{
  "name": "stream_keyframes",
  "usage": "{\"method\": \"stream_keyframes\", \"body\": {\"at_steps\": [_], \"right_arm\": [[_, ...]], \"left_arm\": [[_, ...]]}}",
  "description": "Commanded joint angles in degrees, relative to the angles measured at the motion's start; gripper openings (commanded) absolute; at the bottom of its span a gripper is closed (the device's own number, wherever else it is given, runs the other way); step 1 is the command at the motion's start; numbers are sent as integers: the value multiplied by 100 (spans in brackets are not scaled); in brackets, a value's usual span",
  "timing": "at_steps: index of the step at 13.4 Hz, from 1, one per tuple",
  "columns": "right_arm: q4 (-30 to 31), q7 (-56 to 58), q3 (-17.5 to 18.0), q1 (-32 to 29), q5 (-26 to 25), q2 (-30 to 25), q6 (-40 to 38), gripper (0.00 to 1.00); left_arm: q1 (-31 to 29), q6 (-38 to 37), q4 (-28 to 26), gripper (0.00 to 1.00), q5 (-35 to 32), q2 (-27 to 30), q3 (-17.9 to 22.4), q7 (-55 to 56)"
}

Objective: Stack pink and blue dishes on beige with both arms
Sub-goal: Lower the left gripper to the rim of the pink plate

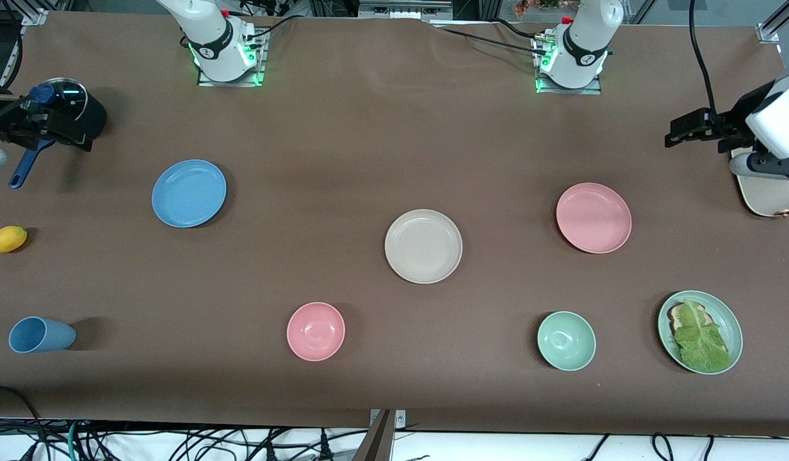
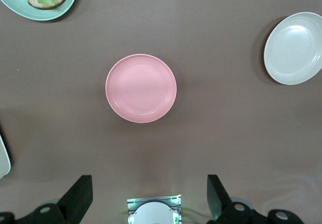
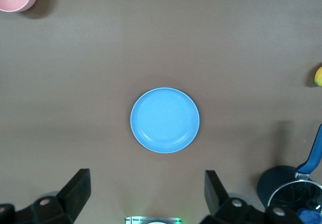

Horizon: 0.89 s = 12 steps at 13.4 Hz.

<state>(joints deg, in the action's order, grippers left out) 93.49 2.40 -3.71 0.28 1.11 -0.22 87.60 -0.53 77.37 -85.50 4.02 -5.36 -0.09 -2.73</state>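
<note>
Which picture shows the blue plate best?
The right wrist view: the blue plate sits whole and large in the middle, seen from straight above. The front view shows it whole too, but smaller, toward the right arm's end. The left wrist view misses it.

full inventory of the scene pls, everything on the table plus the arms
blue plate: 1, light blue, toward the right arm's end, bare.
beige plate: 1, cream-beige, mid-table, bare.
pink plate: 1, pastel pink, toward the left arm's end, bare.
pink bowl: 1, pink, nearer the front camera than the beige plate.
green bowl: 1, mint green, beside the green plate.
green plate: 1, mint green, holds bread and a lettuce leaf.
blue cup: 1, blue, on its side.
lemon: 1, yellow.
pot: 1, dark, blue handle.
toaster: 1, cream, table edge.
left gripper: open, raised by the toaster.
right gripper: open, over the pot.
</note>
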Motion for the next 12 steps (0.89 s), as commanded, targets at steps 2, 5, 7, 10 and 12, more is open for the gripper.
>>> {"method": "stream_keyframes", "body": {"at_steps": [2,5,7,10,12], "right_arm": [[-41,-12,116,-107,-67,-49,-58,100],[-41,6,116,-116,-67,-49,-58,100],[-41,15,107,-116,-67,-49,-67,100],[-41,15,107,-116,-58,-49,-67,100],[-41,15,107,-116,-50,-49,-76,100]], "left_arm": [[-228,330,15,100,46,-420,-18,27],[-176,743,-11,100,21,-1271,-26,18],[-210,1015,-20,100,73,-1555,-26,18],[-263,1578,-64,100,125,-2125,-18,27],[-596,1955,-125,100,440,-2434,-18,-95]]}}
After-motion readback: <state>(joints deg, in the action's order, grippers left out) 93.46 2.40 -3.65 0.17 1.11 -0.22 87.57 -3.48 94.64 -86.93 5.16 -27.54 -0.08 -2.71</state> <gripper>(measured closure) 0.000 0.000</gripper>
